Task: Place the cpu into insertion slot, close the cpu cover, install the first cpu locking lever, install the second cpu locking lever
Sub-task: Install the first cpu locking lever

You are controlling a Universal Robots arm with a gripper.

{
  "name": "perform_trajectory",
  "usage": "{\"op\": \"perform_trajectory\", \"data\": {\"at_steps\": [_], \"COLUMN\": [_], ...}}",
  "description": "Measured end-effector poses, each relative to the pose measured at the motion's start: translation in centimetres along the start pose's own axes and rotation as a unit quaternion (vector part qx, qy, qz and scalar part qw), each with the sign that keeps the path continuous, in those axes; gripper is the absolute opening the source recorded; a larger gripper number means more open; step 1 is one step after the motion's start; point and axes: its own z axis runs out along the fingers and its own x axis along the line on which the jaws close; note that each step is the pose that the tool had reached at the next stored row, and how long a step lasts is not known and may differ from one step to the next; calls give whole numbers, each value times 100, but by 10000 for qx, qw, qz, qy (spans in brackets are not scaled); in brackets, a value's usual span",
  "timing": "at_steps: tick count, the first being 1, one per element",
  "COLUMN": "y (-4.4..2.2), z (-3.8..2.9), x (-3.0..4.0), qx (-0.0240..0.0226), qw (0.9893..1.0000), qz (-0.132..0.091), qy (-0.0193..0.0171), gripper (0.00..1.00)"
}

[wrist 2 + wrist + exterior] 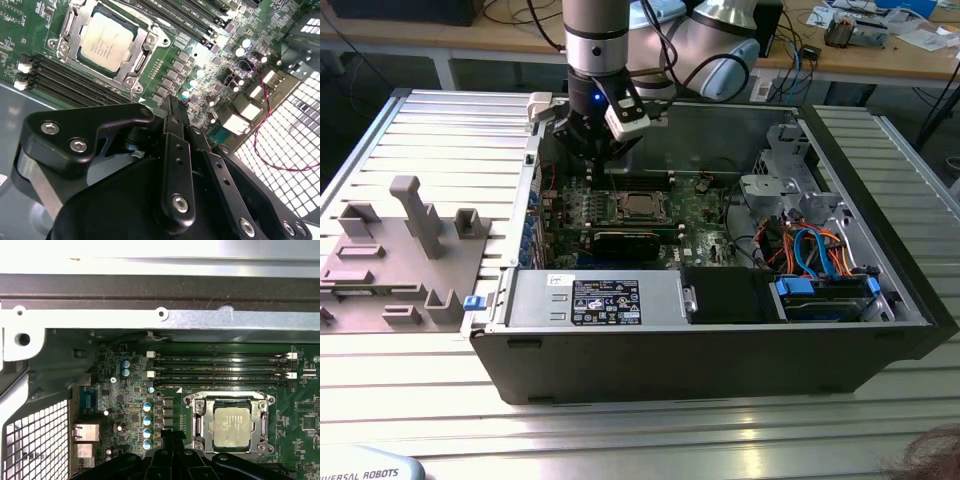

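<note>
Exterior view: The arm (pixel 595 40) descends vertically into the open case (pixel 720 330) from above, its wrist straight. The gripper (pixel 597 150) hangs over the back part of the board (pixel 695 215), towards the exterior view's left, apart from the slot (pixel 642 207). The cpu (pixel 642 206) lies flat in the slot near the middle of the board, its metal top facing up. A grey fixture (pixel 405 250) stands outside the case on the exterior view's left. Blue and orange cables (pixel 815 245) run through the case on the exterior view's right.

Second wrist view: The fingers (pixel 176 130) come together into a narrow point with nothing between them (the jaws are closed and empty). The gripper (pixel 172 107) hangs above the board (pixel 30 25), clear of the slot (pixel 67 47). The cpu (pixel 107 40) is square, so it has no long axis; its edges line up with the slot rim. The cover (pixel 127 67) frames the cpu, lying flat on its border. Memory slots (pixel 70 87) run alongside the slot. A red wire (pixel 262 95) crosses beside the perforated case wall (pixel 285 150).

First wrist view: The cpu (pixel 230 422) sits seated in the slot (pixel 192 402), the cover (pixel 263 425) down around it. Four memory slots (pixel 220 365) lie parallel to one slot edge. The fingers (pixel 172 440) point at the board (pixel 305 410) just beside the slot. The case (pixel 100 317) rail spans beyond the board.
</note>
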Motion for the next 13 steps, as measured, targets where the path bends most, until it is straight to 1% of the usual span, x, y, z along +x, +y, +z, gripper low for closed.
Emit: {"op": "perform_trajectory", "data": {"at_steps": [4,13], "y": [0,11], "z": [0,0], "x": [27,55], "qx": [0,0], "qw": [10000,10000], "qz": [-1,-1], "qy": [0,0], "gripper": [11,11]}}
